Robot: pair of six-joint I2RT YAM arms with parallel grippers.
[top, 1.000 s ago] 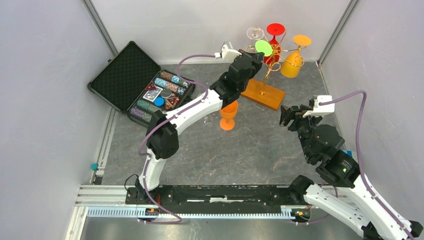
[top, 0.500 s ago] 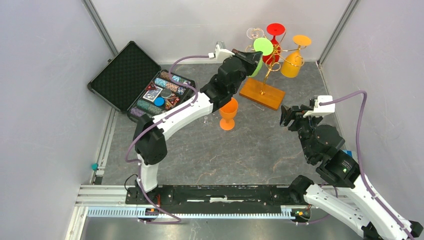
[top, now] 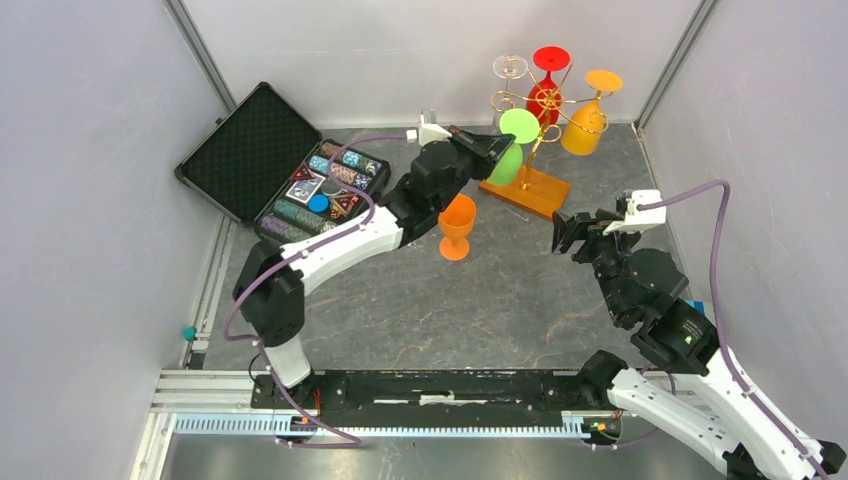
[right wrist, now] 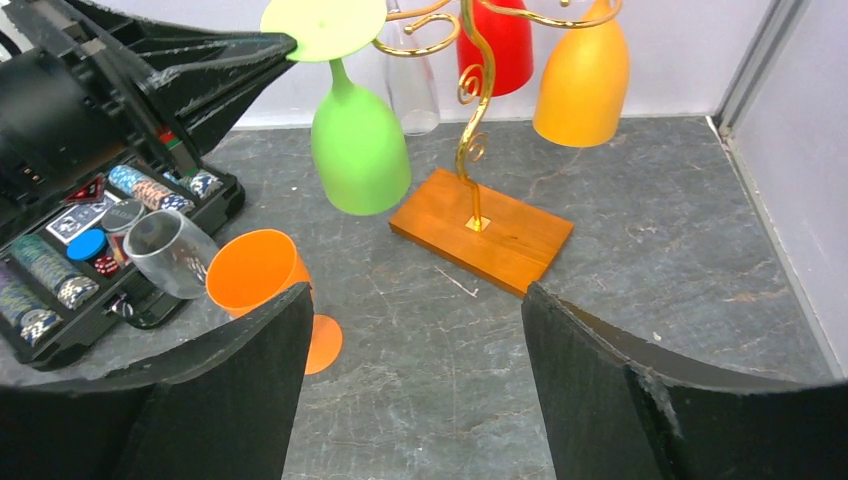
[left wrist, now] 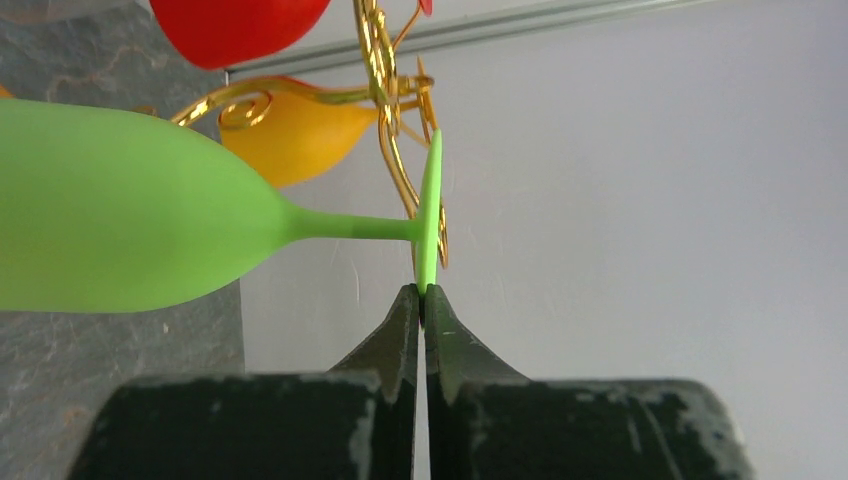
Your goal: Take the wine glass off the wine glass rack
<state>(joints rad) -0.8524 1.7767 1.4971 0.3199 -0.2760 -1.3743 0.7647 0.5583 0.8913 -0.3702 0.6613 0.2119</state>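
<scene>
Left gripper: clamped on glass foot rim.
Pull: 8 o'clock, level, clear of rack.
Right gripper: spread, empty.

Left arm stretched forward, left fingers pinching green wine glass, right arm bent, right fingers spread wide.

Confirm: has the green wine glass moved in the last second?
Yes. The green wine glass dropped down-frame and slightly left, closer to the rack's wooden base.

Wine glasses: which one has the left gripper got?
The green wine glass, its foot edge pinched in the left gripper; red, yellow, clear hang untouched.
</scene>
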